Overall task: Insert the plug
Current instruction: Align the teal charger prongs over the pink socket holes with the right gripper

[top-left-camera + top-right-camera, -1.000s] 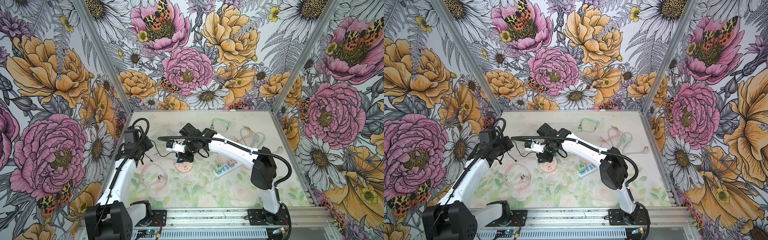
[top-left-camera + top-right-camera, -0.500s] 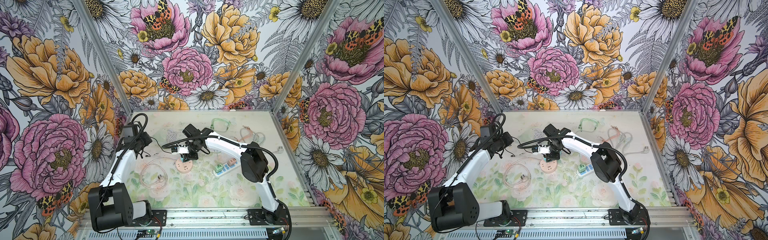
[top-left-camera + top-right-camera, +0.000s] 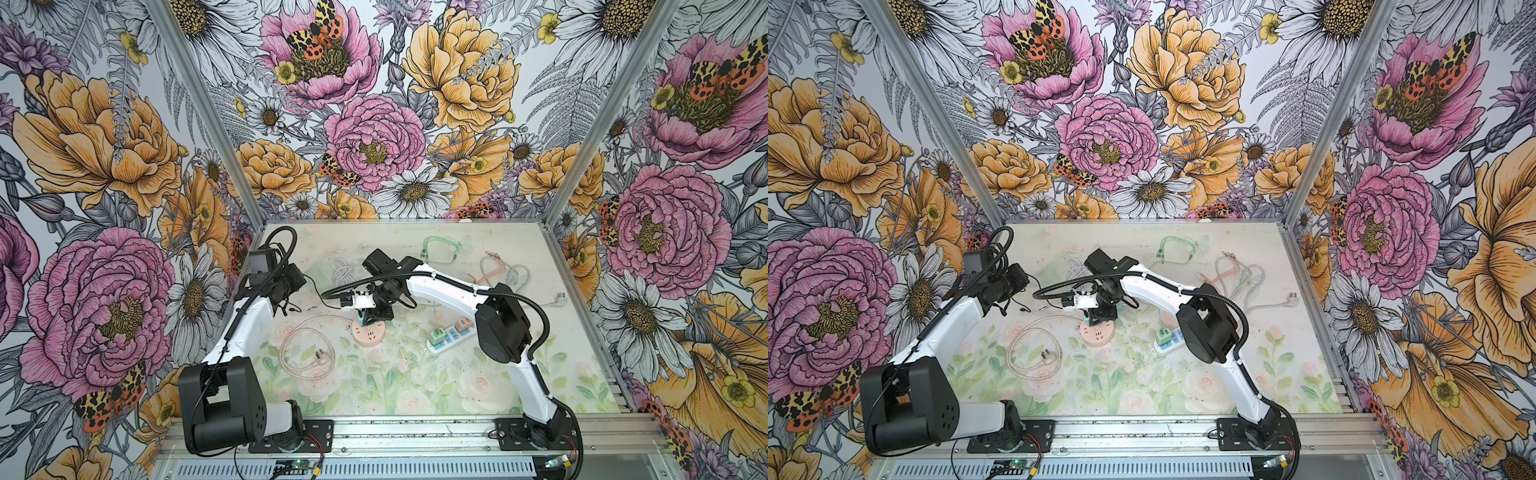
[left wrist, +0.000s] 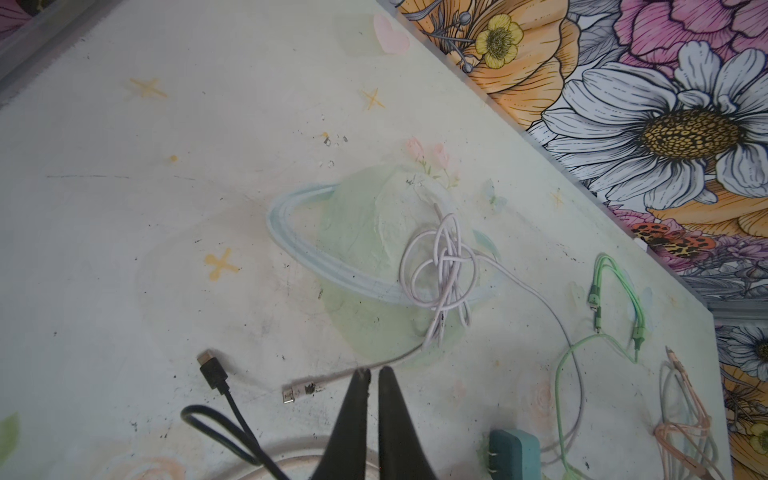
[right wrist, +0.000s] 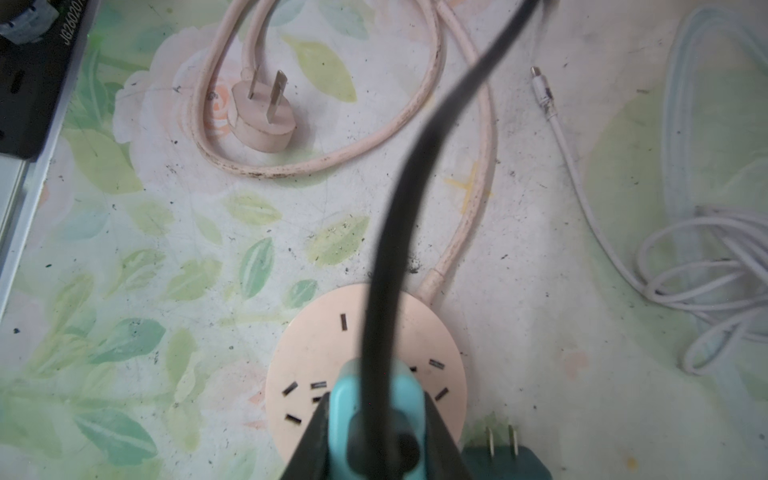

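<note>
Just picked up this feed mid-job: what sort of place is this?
Probably a robot test cell: printed flower walls box in the table, an aluminium rail fronts it, and a white power strip and green cable lie on it.

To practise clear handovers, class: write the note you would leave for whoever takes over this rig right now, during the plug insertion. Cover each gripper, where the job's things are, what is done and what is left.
Right gripper: shut on the light blue plug, with a black cable running from it.
Left gripper: shut, holding nothing, off to the left near a white cable.
Round pink socket: flat on the table, with the plug directly over its slots.
Done: plug gripped and brought to the socket.
Left: the prongs are hidden, so seating is unconfirmed. Press down, check, then release.
</note>
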Robot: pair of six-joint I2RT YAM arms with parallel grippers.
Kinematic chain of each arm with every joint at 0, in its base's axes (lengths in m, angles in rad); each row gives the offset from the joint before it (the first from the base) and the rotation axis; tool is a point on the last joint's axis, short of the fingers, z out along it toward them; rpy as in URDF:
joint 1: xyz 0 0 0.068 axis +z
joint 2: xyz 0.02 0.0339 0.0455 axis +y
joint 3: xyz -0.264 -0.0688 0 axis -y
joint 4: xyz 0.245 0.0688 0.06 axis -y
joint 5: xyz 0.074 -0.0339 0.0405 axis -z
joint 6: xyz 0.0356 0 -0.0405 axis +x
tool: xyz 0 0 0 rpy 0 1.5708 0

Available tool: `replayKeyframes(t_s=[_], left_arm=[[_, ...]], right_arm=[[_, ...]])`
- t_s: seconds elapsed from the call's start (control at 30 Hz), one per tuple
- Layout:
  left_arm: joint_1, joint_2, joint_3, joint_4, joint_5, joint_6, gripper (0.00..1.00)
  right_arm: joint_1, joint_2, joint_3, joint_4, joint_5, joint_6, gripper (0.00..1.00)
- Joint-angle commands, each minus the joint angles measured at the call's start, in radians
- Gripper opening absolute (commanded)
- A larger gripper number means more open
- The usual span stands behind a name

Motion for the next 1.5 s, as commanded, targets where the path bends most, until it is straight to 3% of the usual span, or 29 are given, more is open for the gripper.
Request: replayKeyframes(t_s=[0.0, 0.6, 0.97, 1.47], left_arm=[[0.008, -0.016, -0.018, 0.033, 0.027, -0.025, 0.1], [-0.006, -0.023, -0.045, 0.039, 0.027, -0.028, 0.1], [-0.015, -0.048, -0.046, 0.039, 0.035, -0.035, 0.1], [-0.011, -0.163, -0.094, 0.018, 0.042, -0.033, 0.1]], right_arm=[[0.005, 0.031, 0.047, 0.01, -0.02, 0.003, 0.0], [-0.029, 0.086, 0.075, 0.012, 0.001, -0.025, 0.0], [-0.017, 0.062, 0.002, 0.012, 0.016, -0.028, 0.0], [0.046, 0.004, -0.13, 0.027, 0.021, 0.082, 0.0]])
